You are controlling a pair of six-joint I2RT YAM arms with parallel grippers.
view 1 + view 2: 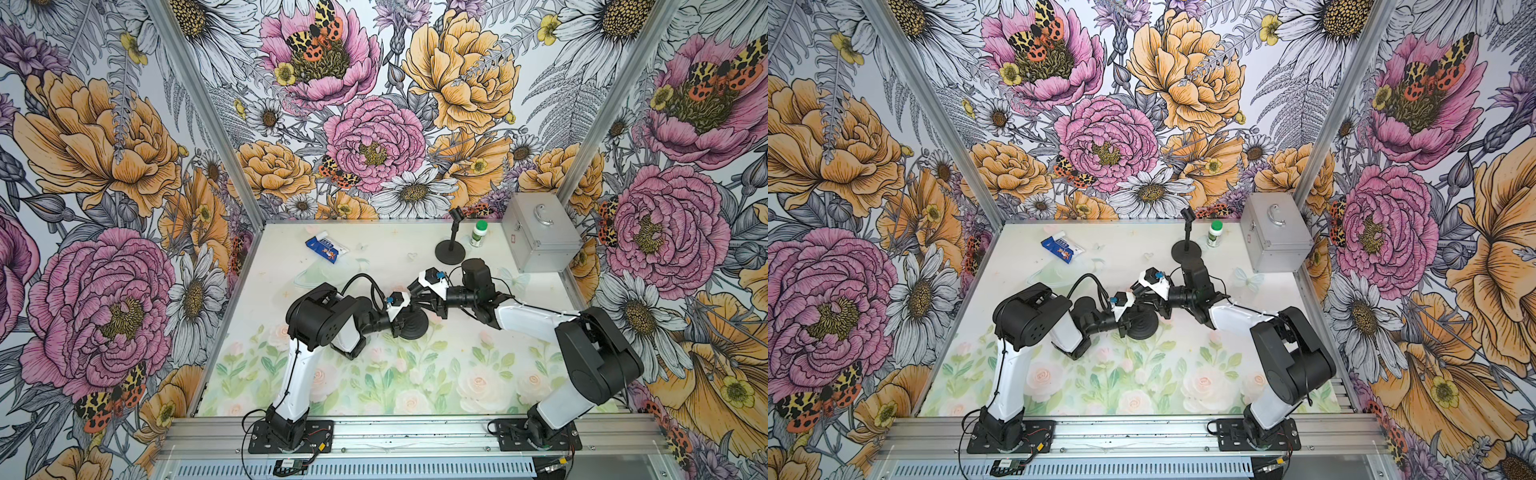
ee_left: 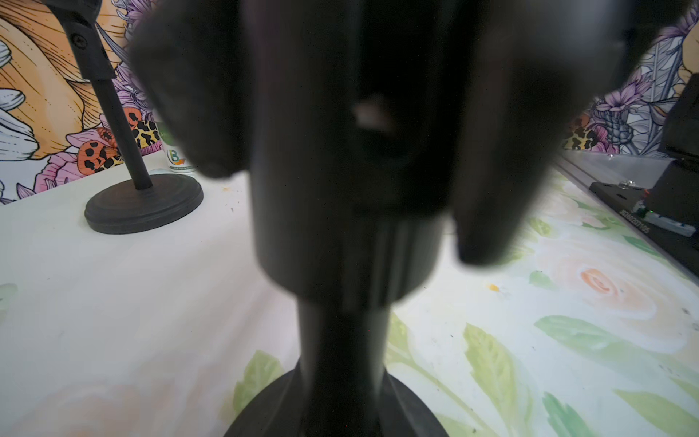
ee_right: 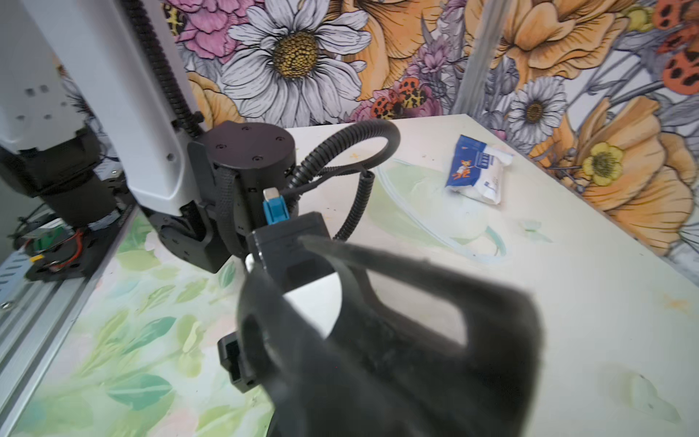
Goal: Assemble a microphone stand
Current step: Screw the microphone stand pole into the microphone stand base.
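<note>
Left claw [image 1: 404, 319]: closed on the upright pole [image 2: 342, 340]; round base [image 1: 415, 329] directly below it on the table [image 1: 353, 386].
Right claw [image 1: 415, 303]: closed, just beside the left claw; any hold is hidden.
Left wrist view alone: pole between blurred fingers [image 2: 488, 189].
Top views alone: metal case [image 1: 536, 239], beyond the right claw.
Around: assembled stand [image 1: 450, 251] and bottle [image 1: 478, 233] beyond the right claw; packet [image 1: 326, 248] beyond the left.
Obstruction: both claws cover the pole from above.

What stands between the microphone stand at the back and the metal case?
A small green-capped bottle stands between the stand and the case; both top views show it.
</note>
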